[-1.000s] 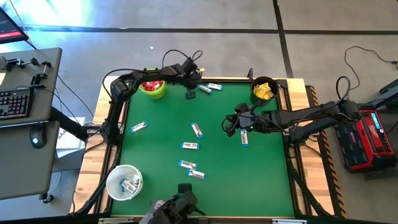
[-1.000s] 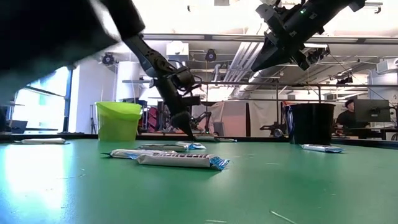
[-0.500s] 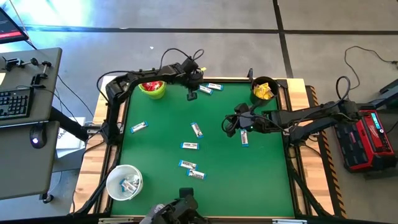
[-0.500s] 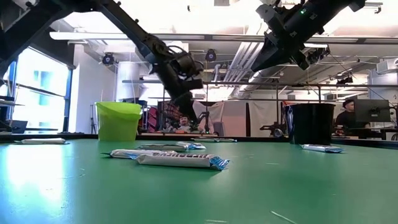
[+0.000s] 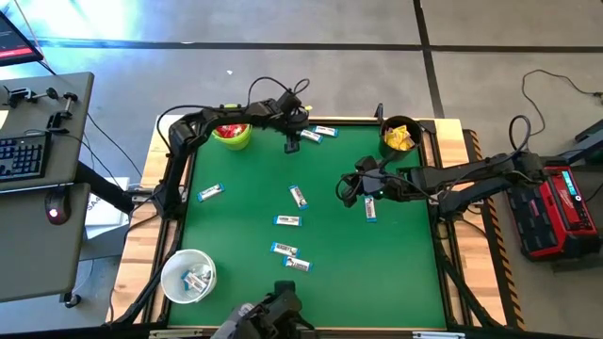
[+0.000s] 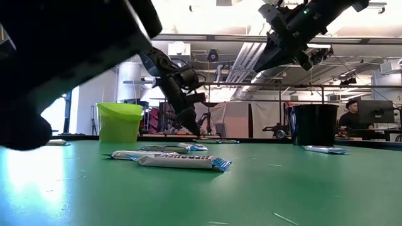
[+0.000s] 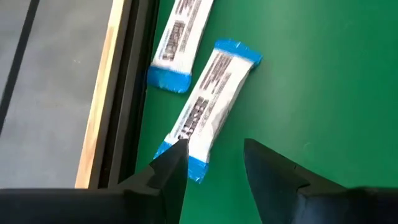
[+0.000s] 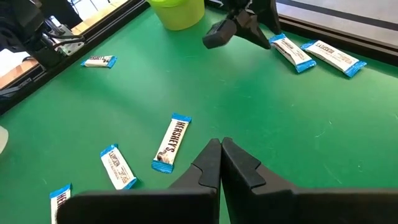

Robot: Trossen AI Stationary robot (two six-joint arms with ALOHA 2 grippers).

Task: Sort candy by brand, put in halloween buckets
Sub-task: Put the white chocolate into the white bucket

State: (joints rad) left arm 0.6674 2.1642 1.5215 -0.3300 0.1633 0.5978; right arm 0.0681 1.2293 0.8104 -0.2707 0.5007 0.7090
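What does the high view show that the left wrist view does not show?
Only the high view shows the lime green round bucket with red packets, the black round bucket with yellow packets, the white translucent bucket, the closed right gripper, and further bars scattered mid-table. Only the left wrist view shows the left gripper fingers parted, hovering over the end of one slim white-and-blue bar. Both show the green table mat and the second bar nearby.

Your left gripper (image 7: pixel 211 165): arm reached along the far edge of the tabletop (image 5: pixel 377 273), wrist angled down, jaws parted, holding nothing. Your right gripper (image 8: pixel 221 163): arm stretched toward mid-tabletop, raised above the surface, jaws pressed together, empty.
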